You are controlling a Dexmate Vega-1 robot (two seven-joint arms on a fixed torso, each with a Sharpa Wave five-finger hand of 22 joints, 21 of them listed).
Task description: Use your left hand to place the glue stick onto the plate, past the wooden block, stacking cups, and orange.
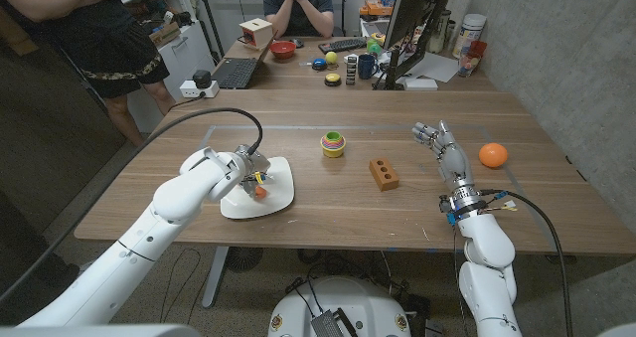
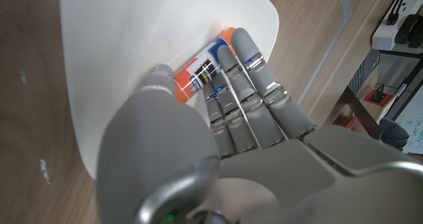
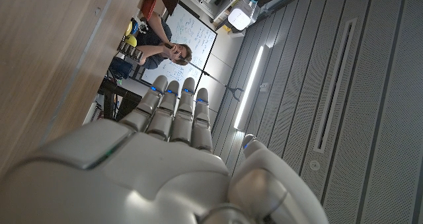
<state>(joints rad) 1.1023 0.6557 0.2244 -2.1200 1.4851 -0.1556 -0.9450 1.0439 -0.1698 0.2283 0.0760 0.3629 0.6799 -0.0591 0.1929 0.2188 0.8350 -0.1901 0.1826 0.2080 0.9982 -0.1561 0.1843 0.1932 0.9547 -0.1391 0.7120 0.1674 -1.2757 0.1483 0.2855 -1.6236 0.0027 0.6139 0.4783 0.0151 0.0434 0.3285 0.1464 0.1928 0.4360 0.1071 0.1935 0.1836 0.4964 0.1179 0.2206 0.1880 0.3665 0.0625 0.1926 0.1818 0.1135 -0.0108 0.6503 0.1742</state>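
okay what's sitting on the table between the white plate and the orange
In the head view, between the plate and the orange come the stacking cups, the wooden block, then the right hand.

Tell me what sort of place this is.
Probably an office or lab workspace: beyond the wooden table stands a desk with a laptop and monitor, and a whiteboard hangs behind a seated person.

The left hand holds the glue stick over the plate.
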